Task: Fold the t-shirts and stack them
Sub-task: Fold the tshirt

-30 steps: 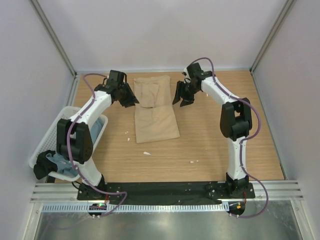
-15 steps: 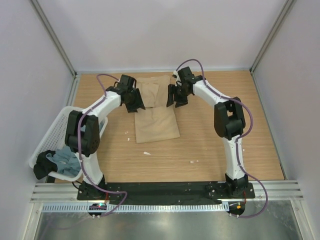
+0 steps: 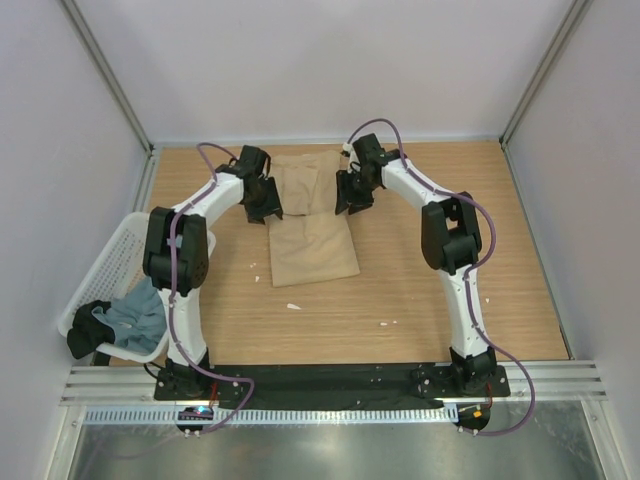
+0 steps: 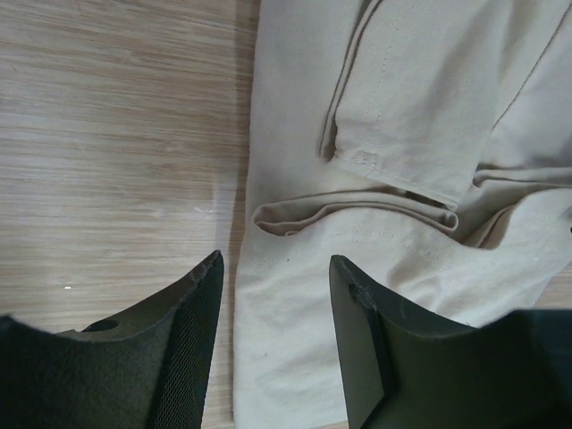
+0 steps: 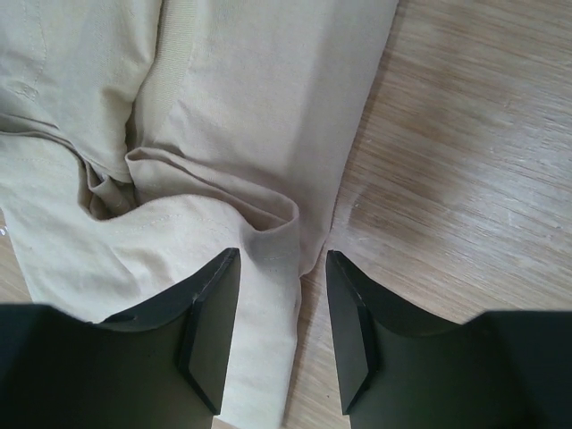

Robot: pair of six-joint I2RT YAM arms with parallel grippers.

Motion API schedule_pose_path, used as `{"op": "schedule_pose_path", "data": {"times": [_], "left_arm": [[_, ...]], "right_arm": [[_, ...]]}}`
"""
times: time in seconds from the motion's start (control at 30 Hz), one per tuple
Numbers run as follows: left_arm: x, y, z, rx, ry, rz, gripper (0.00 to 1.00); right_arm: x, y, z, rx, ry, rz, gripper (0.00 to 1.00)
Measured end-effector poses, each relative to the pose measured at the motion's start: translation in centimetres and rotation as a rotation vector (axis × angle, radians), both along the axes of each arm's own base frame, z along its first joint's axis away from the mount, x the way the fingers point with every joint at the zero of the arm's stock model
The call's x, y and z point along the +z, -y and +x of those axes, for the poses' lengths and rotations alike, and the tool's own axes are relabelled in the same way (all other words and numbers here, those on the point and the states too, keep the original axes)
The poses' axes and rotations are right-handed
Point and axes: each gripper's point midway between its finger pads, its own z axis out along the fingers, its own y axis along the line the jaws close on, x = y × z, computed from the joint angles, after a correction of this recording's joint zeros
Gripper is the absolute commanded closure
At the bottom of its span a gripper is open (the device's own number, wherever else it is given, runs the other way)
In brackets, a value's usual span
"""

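The tan t-shirt (image 3: 308, 215) lies flat at the far middle of the table, folded into a long strip with its sleeves tucked in. My left gripper (image 3: 264, 202) stands open at the strip's left edge. In the left wrist view that edge of the tan t-shirt (image 4: 402, 107) runs between the spread jaws of the left gripper (image 4: 275, 259). My right gripper (image 3: 348, 196) is open at the strip's right edge. In the right wrist view a folded sleeve hem of the tan t-shirt (image 5: 232, 107) sits between the jaws of the right gripper (image 5: 282, 255). The grey-blue t-shirt (image 3: 138, 315) is crumpled in the basket.
A white mesh basket (image 3: 108, 262) hangs over the table's left edge, with a dark bundle (image 3: 86, 338) at its near end. Small white scraps (image 3: 293, 306) lie on the wood in front of the shirt. Grey walls close in the table on three sides.
Both grippers have moved inward to the tan shirt's side edges. The left jaws opened wider and the right jaws narrowed a little. The left arm lowered its gripper.
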Motion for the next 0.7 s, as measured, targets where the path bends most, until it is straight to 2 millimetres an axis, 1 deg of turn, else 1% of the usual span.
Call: {"op": "schedule_pose_path", "data": {"times": [0.1,0.13,0.3,0.33,0.37,0.4,0.43,0.53,0.57,0.7], "left_arm": [[0.0,0.0,0.0,-0.002,-0.001,0.000,0.48],[-0.1,0.0,0.0,-0.002,-0.001,0.000,0.48],[-0.7,0.0,0.1,-0.003,-0.012,0.003,0.53],[-0.9,0.0,0.2,-0.002,-0.016,0.004,0.55],[-1.1,0.0,0.2,-0.002,-0.021,0.002,0.62],[-1.2,0.1,0.3,-0.001,-0.024,0.000,0.66],[-1.4,0.0,0.3,0.001,-0.027,0.000,0.76],[-1.8,-0.1,0.4,0.007,-0.035,0.001,0.98],[-1.9,-0.2,0.5,0.008,-0.037,0.002,1.00],[-2.1,-0.4,1.0,0.015,-0.035,0.006,1.00]], "right_arm": [[0.1,-0.1,0.1,0.003,0.002,0.002,0.53],[0.1,-0.1,0.2,0.004,0.003,0.002,0.55],[-0.3,-0.4,0.7,0.007,0.002,0.009,0.60],[-0.5,-0.5,0.7,0.008,0.000,0.009,0.64],[-0.6,-0.5,0.8,0.007,-0.004,0.009,0.67],[-0.8,-0.4,0.8,0.007,-0.007,0.008,0.72],[-0.8,-0.4,0.7,0.005,-0.010,0.007,0.83],[-0.9,-0.1,0.9,-0.002,-0.012,0.007,0.99],[-0.9,0.0,0.9,-0.005,-0.011,0.004,0.99],[-0.9,0.7,1.3,-0.021,-0.009,-0.002,0.99]]}}
